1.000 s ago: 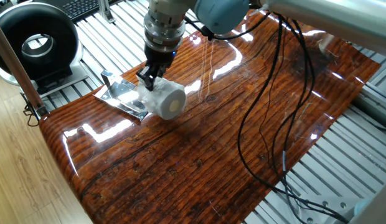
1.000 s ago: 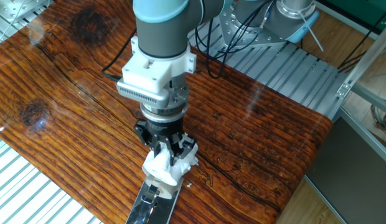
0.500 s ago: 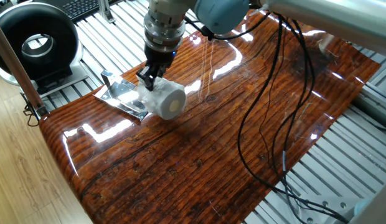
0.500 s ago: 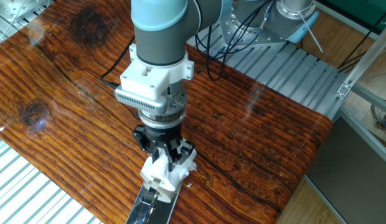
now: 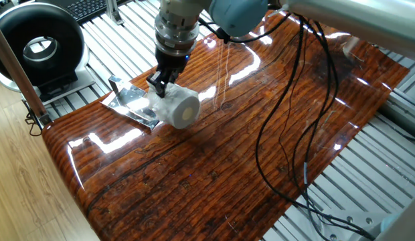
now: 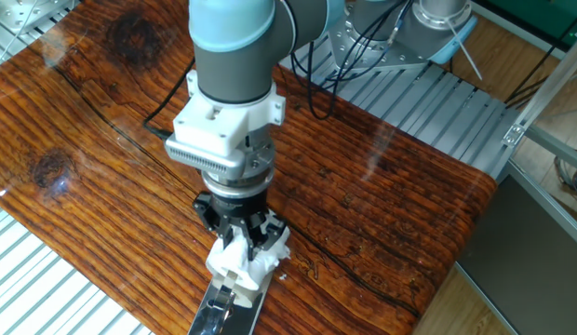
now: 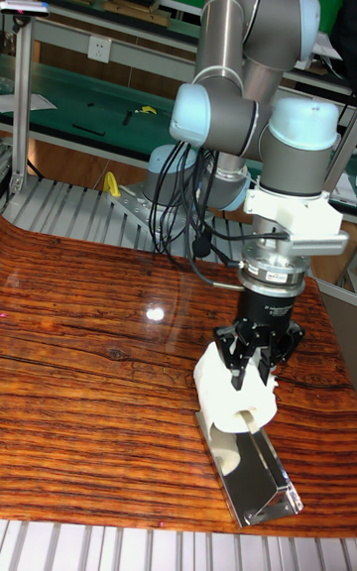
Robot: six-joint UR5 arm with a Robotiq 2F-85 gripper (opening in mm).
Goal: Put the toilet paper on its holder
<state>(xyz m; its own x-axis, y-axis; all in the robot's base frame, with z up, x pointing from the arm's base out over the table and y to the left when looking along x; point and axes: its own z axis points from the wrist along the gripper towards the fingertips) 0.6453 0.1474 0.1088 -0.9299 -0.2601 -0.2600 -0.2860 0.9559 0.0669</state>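
Over holder (image 5: 130,102) end | tool (image 5: 160,83) clamps toilet paper (image 5: 175,107) sideways

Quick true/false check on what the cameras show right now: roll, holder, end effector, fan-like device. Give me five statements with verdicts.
1. The end effector is shut on the toilet paper. True.
2. The toilet paper is already threaded on the peg. False: the peg runs along the holder, its tip just at the roll's hole.
3. The toilet paper sits at the holder. True, at the end where the peg's tip points.
4. The black round device sits on the wooden tabletop. False: it sits off the wood, on the slatted metal surface.
5. The roll's central hole faces the peg. True: in one fixed view the peg points straight at it.
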